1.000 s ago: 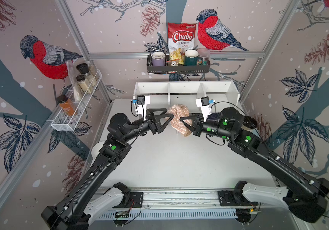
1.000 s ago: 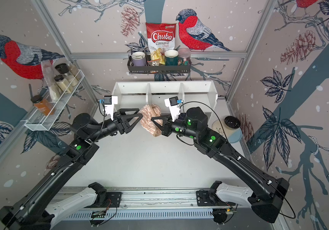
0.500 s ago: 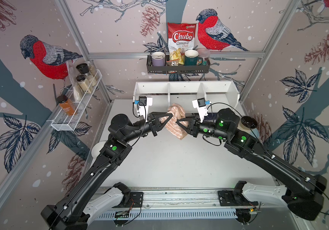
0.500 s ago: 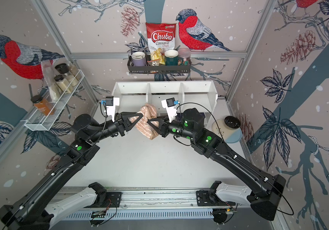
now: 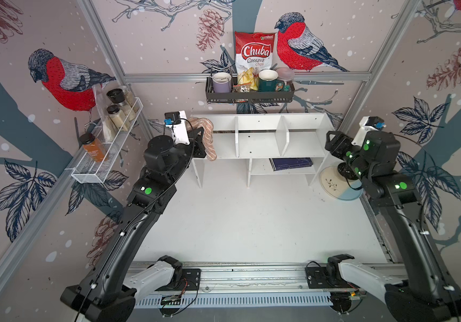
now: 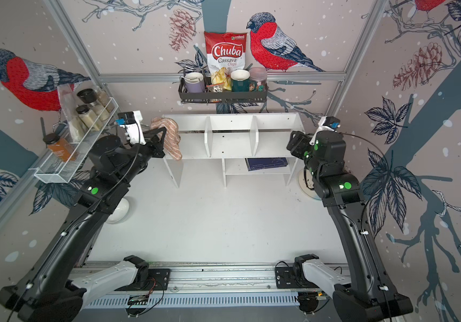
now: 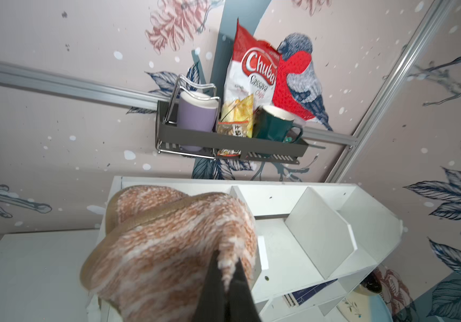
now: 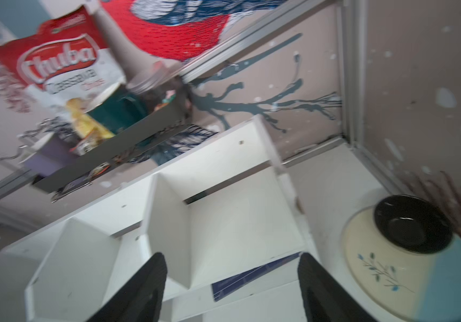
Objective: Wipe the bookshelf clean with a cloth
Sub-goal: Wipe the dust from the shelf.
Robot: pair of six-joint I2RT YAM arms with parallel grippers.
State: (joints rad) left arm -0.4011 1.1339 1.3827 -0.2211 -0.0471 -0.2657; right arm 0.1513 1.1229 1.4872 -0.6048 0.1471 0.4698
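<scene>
Tan-beige cloth point(image 7: 168, 251) with pale stripes, bunched, pinched at one edge by the left gripper point(image 7: 228, 269), whose jaws are pressed together on the fabric. It hangs against the left end of the white bookshelf point(image 5: 260, 122), at the leftmost upper compartment. The right gripper point(image 8: 230, 259) stands spread and empty near the shelf's right end. Judged progress: cloth in hand and at the shelf; wiping at most just begun, with the middle and right compartments and the lower shelf, holding a dark book point(image 5: 290, 164), left to do.
</scene>
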